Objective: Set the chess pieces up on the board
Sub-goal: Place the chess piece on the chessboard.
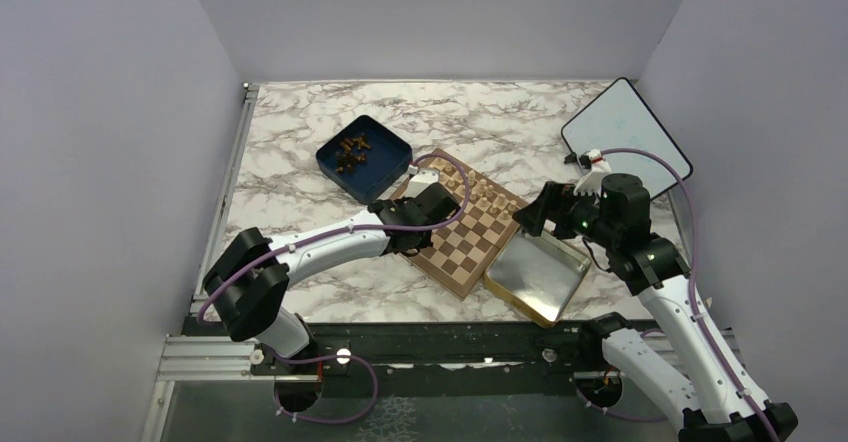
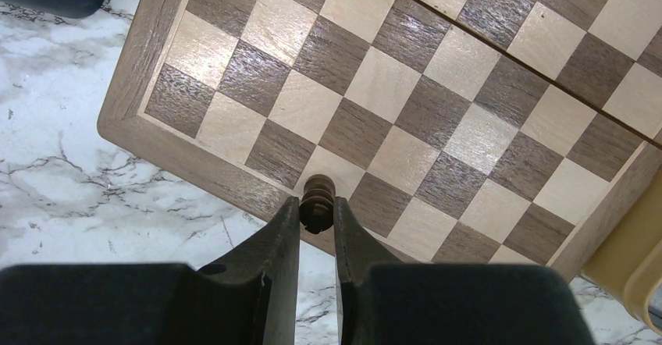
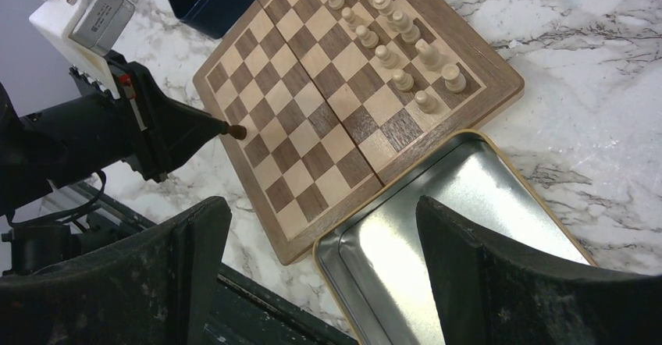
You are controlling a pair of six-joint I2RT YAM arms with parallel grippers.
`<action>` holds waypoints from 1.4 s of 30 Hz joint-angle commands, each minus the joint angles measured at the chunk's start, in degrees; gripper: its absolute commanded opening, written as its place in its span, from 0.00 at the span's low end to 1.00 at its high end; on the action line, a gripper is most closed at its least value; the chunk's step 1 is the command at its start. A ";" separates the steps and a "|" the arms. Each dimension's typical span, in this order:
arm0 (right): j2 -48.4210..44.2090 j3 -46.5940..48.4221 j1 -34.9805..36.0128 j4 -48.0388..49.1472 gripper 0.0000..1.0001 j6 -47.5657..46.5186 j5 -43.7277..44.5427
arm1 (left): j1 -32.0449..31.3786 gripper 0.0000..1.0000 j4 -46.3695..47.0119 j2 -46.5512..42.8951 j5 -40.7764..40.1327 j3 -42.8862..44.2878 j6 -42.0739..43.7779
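My left gripper (image 2: 318, 206) is shut on a small dark brown chess piece (image 2: 318, 191), held just above the near border of the board (image 2: 382, 87). The right wrist view shows the piece (image 3: 236, 132) at the tips of that gripper, over the board's (image 3: 312, 126) left edge. Several more dark chess pieces (image 1: 352, 150) lie in the dark blue box (image 1: 385, 167). The near half of the board (image 1: 470, 247) has bare squares. My right gripper (image 3: 320, 212) hangs open and empty above the board's corner and the tray.
Pale beige chessmen (image 3: 390, 40) stand in two rows on the board's far side. A gold-rimmed metal tray (image 3: 468, 204) lies against the board's right edge. A white tablet (image 1: 625, 132) rests at the back right. Grey walls enclose the marble table (image 1: 300, 182).
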 commanded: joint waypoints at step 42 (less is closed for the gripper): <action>-1.36 1.54 1.57 -1.96 0.95 -1.27 0.47 | 0.12 0.18 1.22 0.77 -0.80 -0.56 -3.81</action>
